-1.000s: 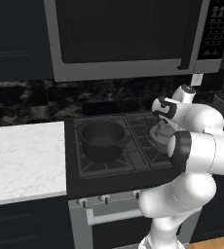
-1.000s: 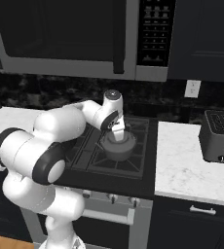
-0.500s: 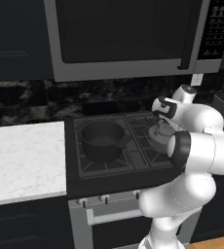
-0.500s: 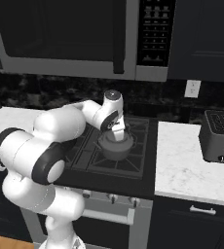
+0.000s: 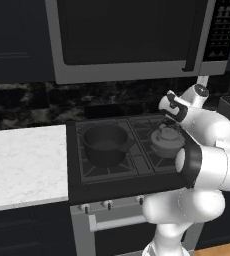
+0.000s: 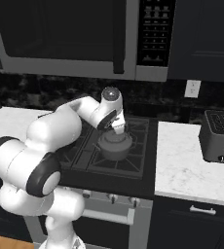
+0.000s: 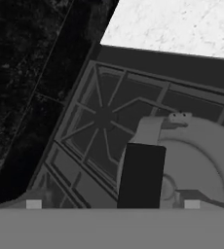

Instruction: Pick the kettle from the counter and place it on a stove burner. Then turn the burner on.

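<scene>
Since a second earlier the gripper (image 6: 118,128) had let go — its jaws stood apart just above the kettle (image 6: 115,144), which sat on the stove burner (image 7: 103,118) right of the saucepan (image 5: 105,144). Placing looked finished; next the arm should withdraw and reach for the front knobs (image 5: 106,204).

Dim, flat rendered light; dark cabinetry swallows detail; soft shadows; base views slightly blurred; hand view grainy.

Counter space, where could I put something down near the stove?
Free: the white counter left of the cooktop, and the stretch between cooktop and toaster. Crowded: the grates, with saucepan, kettle and arm.
</scene>
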You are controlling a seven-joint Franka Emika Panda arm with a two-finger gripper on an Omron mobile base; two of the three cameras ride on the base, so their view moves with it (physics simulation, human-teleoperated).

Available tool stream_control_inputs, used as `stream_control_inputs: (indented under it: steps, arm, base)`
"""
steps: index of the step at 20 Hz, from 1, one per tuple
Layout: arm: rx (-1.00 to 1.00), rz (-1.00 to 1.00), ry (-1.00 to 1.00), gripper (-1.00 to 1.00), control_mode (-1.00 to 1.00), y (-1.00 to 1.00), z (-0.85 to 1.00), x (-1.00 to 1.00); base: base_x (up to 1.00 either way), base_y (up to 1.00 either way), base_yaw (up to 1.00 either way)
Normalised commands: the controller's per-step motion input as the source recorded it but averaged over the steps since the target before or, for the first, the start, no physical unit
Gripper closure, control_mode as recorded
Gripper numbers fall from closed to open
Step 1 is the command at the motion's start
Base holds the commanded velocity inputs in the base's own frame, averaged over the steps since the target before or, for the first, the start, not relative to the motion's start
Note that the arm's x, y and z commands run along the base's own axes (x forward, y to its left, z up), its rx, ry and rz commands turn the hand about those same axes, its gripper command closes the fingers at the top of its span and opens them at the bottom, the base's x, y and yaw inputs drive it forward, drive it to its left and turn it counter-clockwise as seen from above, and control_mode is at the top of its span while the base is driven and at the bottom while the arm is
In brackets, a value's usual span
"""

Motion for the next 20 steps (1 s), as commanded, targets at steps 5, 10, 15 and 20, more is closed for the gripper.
stream_control_inputs:
  steps: [5,10,15,20]
  arm:
    - [-0.04,0.00,-0.38,-1.00,-1.00,-0.01,0.41,-0.92]
    - [-0.06,0.00,-0.38,-1.00,-1.00,-0.22,0.26,-1.00]
    - [-0.14,0.01,-0.16,-1.00,-1.00,-0.14,0.10,-1.00]
    - [-0.16,0.02,0.06,-1.00,-1.00,-0.27,-0.12,-1.00]
  base:
    - [0.00,0.00,0.00]
    - [0.00,0.00,0.00]
    - [0.00,0.00,0.00]
    - [0.00,0.00,0.00]
